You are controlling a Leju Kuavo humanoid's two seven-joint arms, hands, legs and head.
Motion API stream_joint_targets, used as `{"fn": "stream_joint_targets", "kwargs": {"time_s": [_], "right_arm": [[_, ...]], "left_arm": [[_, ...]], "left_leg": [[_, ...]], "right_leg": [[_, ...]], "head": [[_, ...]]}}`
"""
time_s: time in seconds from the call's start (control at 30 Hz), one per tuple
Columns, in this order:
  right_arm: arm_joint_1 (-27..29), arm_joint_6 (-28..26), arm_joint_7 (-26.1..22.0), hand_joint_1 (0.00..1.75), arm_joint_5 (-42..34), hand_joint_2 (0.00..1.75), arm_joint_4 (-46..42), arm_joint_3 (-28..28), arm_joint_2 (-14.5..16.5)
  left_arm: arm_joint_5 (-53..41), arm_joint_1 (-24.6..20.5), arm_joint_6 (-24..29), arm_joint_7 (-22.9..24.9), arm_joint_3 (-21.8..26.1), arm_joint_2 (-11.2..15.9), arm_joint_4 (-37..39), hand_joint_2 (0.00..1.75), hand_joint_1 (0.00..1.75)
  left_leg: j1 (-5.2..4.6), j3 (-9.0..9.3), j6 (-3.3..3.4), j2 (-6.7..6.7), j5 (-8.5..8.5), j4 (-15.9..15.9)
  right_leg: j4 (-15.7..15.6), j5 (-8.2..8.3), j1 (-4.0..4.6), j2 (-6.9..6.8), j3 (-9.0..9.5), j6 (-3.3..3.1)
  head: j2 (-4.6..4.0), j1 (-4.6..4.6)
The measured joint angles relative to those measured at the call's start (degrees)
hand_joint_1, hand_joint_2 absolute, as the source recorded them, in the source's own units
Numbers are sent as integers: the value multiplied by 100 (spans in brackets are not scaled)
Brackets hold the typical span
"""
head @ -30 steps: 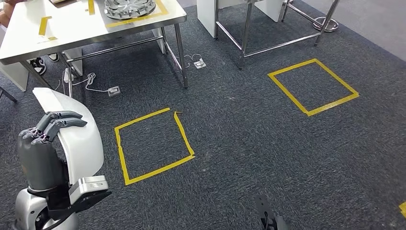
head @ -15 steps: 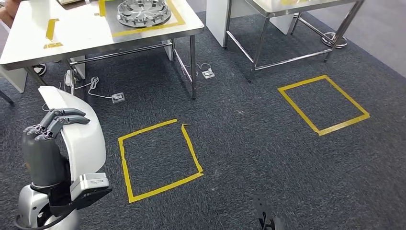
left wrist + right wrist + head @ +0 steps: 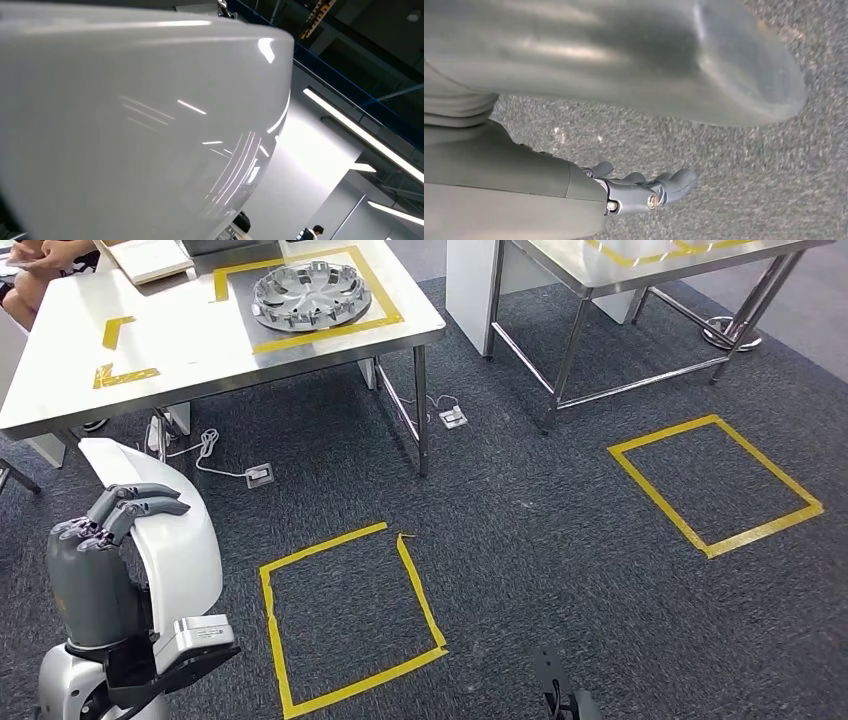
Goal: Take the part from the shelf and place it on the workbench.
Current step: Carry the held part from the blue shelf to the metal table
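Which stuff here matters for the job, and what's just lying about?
Job:
- white part, held by left hand
- workbench

Lying about:
- wheel cover
- floor tape squares
- cables
- second table
- right hand, idle

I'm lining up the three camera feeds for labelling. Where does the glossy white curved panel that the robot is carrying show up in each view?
Head view: the glossy white curved panel sits at lower left, gripped by the left hand, whose dark fingers hook over its edge.
Left wrist view: the panel covers most of the picture, reflecting ceiling lights.
Right wrist view: not in it; the right hand hangs open.
Shared landmark: the dark grey carpet, also in the right wrist view.
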Motion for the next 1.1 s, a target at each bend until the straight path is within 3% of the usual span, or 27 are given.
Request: {"fn": "stream_joint_targets", "kwargs": {"time_s": [0.03,0.07,0.1,0.17,0.2,0.23,0.3,0.33,0.37,0.43,0.5,0.57,0.6,0.63,0.67,0.73,0.77,0.8,0.87,0.93,0.97,1.0,1.07,1.1], "right_arm": [[6,0,2,0,-1,0,0,-1,0],[11,0,3,0,-1,0,0,-1,1],[13,1,4,0,-1,0,0,-2,1],[8,-1,3,0,-6,0,-1,-2,-3],[4,-1,3,0,-14,0,-3,-3,-7],[-3,-1,3,0,-21,0,-8,-4,-11],[-45,0,3,0,-31,0,-20,-7,-25],[-75,1,2,0,-31,0,-25,-7,-31],[-104,2,2,0,-34,0,-27,-7,-36],[-120,8,4,0,-40,0,-27,-7,-33],[-75,17,10,0,-57,0,-26,-9,-29],[-8,40,18,0,-87,0,-26,-24,-29],[16,54,20,0,-99,0,-26,-33,-29],[42,63,21,0,-108,0,-26,-42,-29],[70,68,24,0,-111,0,-26,-49,-33],[96,73,35,0,-117,0,-19,-60,-29],[85,74,40,0,-121,0,-16,-64,-27],[56,75,43,0,-128,0,-13,-68,-20],[16,76,38,0,-151,0,-13,-80,-10],[6,83,28,0,-187,0,-13,-99,-1],[8,85,20,0,-207,0,-13,-115,1],[14,88,10,0,-229,0,-13,-132,5],[31,92,-10,0,-275,0,-13,-167,19],[37,93,-17,0,-298,0,-13,-183,26]], "left_arm": [[0,25,0,3,0,8,-1,175,175],[0,42,0,4,0,16,-2,175,175],[0,56,1,4,0,24,-5,175,175],[1,84,4,4,-3,43,-12,175,175],[1,93,6,3,-7,48,-28,175,175],[1,98,8,4,-10,47,-59,175,175],[0,51,13,1,-15,20,-141,175,175],[1,21,19,-1,-15,3,-176,175,175],[1,-1,27,-4,-15,-12,-191,175,175],[-1,41,41,-4,-13,-18,-191,175,175],[-5,125,44,-2,-13,-15,-164,175,175],[-14,176,39,3,-13,-15,-156,175,175],[-20,191,34,5,-13,-15,-158,175,175],[-26,213,22,7,-13,-14,-158,175,175],[-30,237,10,8,-14,-10,-150,175,175],[-40,282,-10,11,-15,0,-149,175,175],[-44,285,-15,14,-16,4,-164,175,175],[-47,274,-18,16,-17,6,-193,175,175],[-48,258,-37,20,-17,9,-241,175,175],[-47,283,-58,21,-16,22,-249,175,175],[-46,306,-64,22,-15,31,-244,175,175],[-46,330,-69,22,-15,40,-240,175,175],[-46,371,-94,20,-15,56,-238,175,175],[-48,383,-111,16,-15,62,-238,175,175]], "left_leg": [[23,-166,-24,8,-248,-80],[42,-266,-45,19,-343,-281],[61,-313,-72,43,-197,-585],[102,-305,-110,169,635,-1286],[112,-263,-113,242,967,-1495],[126,-230,-93,277,1134,-1603],[134,-101,3,222,1048,-1590],[143,-21,65,181,1056,-1602],[139,77,128,163,1080,-1598],[113,261,227,161,1102,-1583],[60,422,289,116,981,-1570],[-10,599,319,55,814,-1571],[-46,689,330,39,731,-1571],[-77,771,342,33,639,-1580],[-107,864,343,25,548,-1576],[-130,1004,321,9,386,-1591],[-131,1057,292,1,374,-1560],[-127,1040,263,3,431,-1465],[-135,756,196,15,764,-929],[-110,198,117,23,969,-249],[-80,-68,76,26,879,-48],[-50,-304,42,29,668,41],[-11,-612,-8,36,221,-135],[1,-692,-22,35,182,-368]], "right_leg": [[-41,-96,-23,7,158,17],[-73,-195,-51,13,311,41],[-99,-298,-83,17,455,70],[-126,-531,-112,26,721,140],[-157,-672,-107,21,840,185],[-150,-739,-93,9,996,237],[43,-656,-80,-25,1123,327],[298,-527,-80,-31,1079,350],[622,-462,-79,-29,903,357],[1266,-623,-70,-19,455,360],[1569,-1197,-30,-16,-12,345],[1407,-1662,43,-11,-365,269],[1206,-1633,84,-9,-481,208],[963,-1243,132,0,-572,106],[748,-708,190,6,-642,14],[457,118,262,2,-637,-89],[379,182,281,-3,-592,-90],[310,124,263,4,-497,-86],[144,39,217,24,-262,-114],[-41,-86,157,31,70,-127],[-120,-162,132,37,237,-121],[-186,-245,106,49,404,-104],[-293,-432,53,83,740,-57],[-329,-535,32,104,917,-30]], "head": [[0,1],[0,-1],[-1,-2],[-1,-34],[-1,-52],[0,-66],[0,-63],[0,-49],[-1,-33],[-1,4],[0,21],[0,38],[0,49],[0,53],[0,37],[0,12],[0,7],[0,18],[0,36],[-1,30],[-1,17],[-1,16],[0,14],[0,14]]}}
